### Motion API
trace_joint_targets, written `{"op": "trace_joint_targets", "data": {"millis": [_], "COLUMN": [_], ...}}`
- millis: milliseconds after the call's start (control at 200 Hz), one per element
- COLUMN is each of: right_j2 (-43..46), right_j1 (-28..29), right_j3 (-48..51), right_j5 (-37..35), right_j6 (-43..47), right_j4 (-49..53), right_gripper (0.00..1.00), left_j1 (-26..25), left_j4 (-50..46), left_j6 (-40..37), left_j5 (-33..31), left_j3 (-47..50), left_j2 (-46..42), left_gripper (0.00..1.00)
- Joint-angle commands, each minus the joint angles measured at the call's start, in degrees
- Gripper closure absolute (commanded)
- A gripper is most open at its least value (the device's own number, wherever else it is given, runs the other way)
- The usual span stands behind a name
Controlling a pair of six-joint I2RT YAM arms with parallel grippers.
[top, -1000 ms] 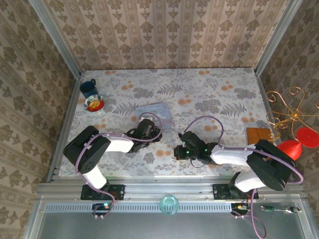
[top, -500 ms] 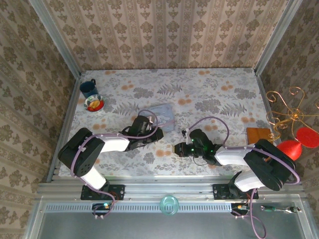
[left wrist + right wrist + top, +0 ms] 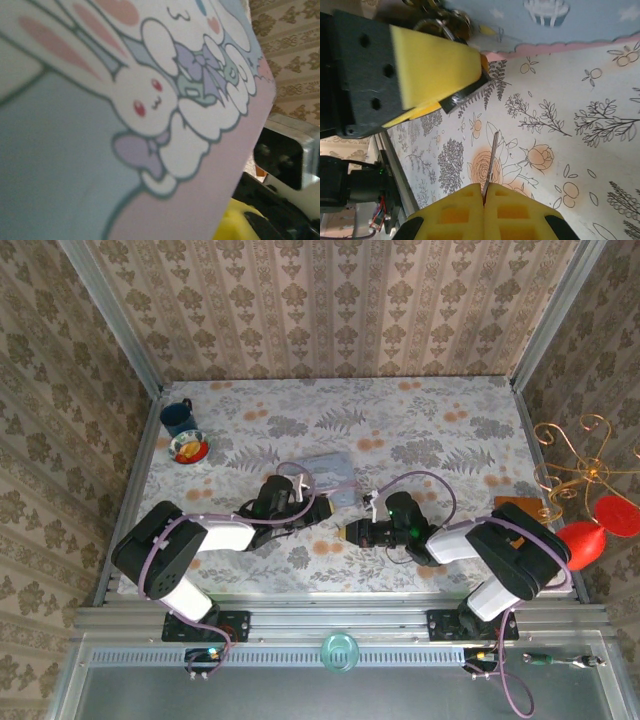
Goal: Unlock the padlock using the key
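Here's the thin greyish metal key (image 3: pixel 492 157), a slim sliver standing straight out from between the yellow pads of my right tool (image 3: pixel 484 197). The pads are squeezed tight together on its base. The key hangs over the flowered worktop (image 3: pixel 450 420), about midway between the left and right edges and in the near half. Its tip points at my left tool (image 3: pixel 303 507) but stays clearly apart from it.

That left tool is clamped too. Between its yellow pads sits a small dark slab, the black square-bodied padlock (image 3: pixel 466 96). Metal loops (image 3: pixel 440 22) glint just behind the tool; I cannot tell whether they are its shackle.

Just beyond both tools, toward the far edge, lies the pale blue-lilac rectangular tin (image 3: pixel 326 470). Its pink scalloped border shows in the right wrist view, and a cartoon rabbit with a lilac bow is printed on its face (image 3: pixel 150 100).

Out toward the far left corner stands a dark blue mug (image 3: pixel 178 417), with a small red-rimmed round dish (image 3: pixel 189 448) just beside it. A flat brown square (image 3: pixel 520 510) sits at the right edge.
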State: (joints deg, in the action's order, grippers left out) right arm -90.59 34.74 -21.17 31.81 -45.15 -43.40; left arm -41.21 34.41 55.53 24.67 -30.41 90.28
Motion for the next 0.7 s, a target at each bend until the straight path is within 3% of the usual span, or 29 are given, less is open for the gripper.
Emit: {"op": "trace_joint_targets", "data": {"millis": [0,485,690], "right_j2": [-1.98,-6.0,-6.45], "right_j1": [-1.87,-3.94,-4.16], "right_j3": [0.17,2.16,3.05], "right_j5": [4.45,9.73,10.3], "right_j6": [-2.57,-3.86,-2.25], "right_j4": [-7.36,-20.1,-20.98], "right_gripper": [1.0,1.0,1.0], "left_j1": [-0.14,1.1,1.24], "left_j4": [6.48,8.82,11.97], "left_j6": [0.59,3.5,6.64], "left_j5": [3.38,6.27,8.27], "left_j3": [-0.88,-1.25,-1.64], "left_j2": [0.41,1.64,2.01], "left_gripper": [0.89,0.89,0.89]}}
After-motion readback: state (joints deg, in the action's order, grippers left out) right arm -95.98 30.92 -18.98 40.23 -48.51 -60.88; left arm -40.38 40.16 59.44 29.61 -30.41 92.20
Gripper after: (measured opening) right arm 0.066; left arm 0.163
